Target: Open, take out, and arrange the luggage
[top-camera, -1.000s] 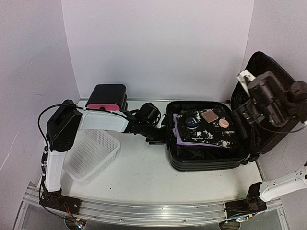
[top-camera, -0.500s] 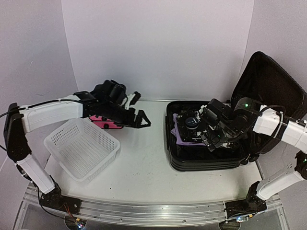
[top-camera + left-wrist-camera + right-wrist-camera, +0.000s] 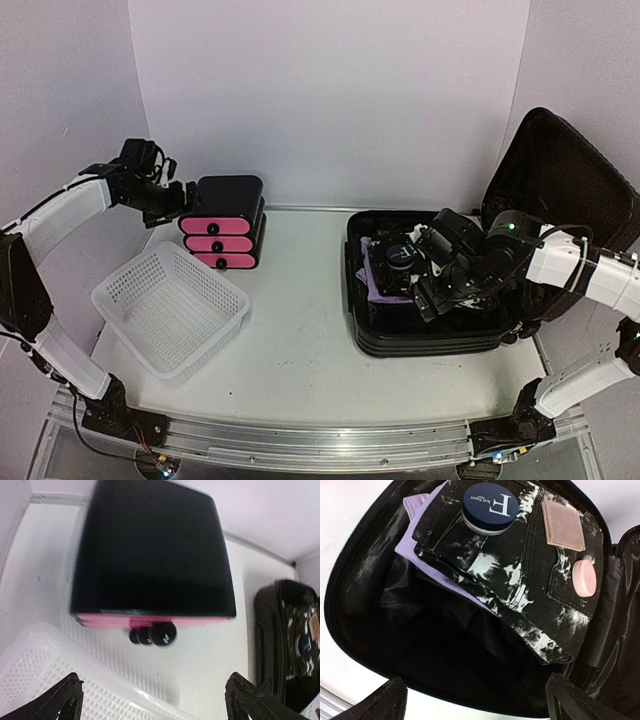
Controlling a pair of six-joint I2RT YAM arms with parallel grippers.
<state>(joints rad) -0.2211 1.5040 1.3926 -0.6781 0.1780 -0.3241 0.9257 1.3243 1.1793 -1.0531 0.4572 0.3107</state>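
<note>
The luggage (image 3: 430, 338), a black ribbed suitcase, lies open at the right with its lid (image 3: 570, 190) standing up. Inside, black-and-white jeans (image 3: 520, 575) lie on a purple cloth (image 3: 420, 510). On the jeans sit a round navy tin (image 3: 488, 506), a square pink compact (image 3: 562, 524) and a round pink compact (image 3: 584, 577). My right gripper (image 3: 428, 292) hovers open and empty over the suitcase's near, bare black lining (image 3: 445, 650). My left gripper (image 3: 178, 197) is open and empty at the back left, just left of the small drawer box.
A small black box with three pink drawers (image 3: 225, 222) stands by the back wall; it also shows in the left wrist view (image 3: 150, 555). A white mesh basket (image 3: 172, 308) sits at the front left, below my left gripper (image 3: 155, 700). Walls close in at the back and sides.
My left arm has swung from the table's middle back to the far left, uncovering the drawer box. My right arm came down from the lid and now hovers much lower over the suitcase.
</note>
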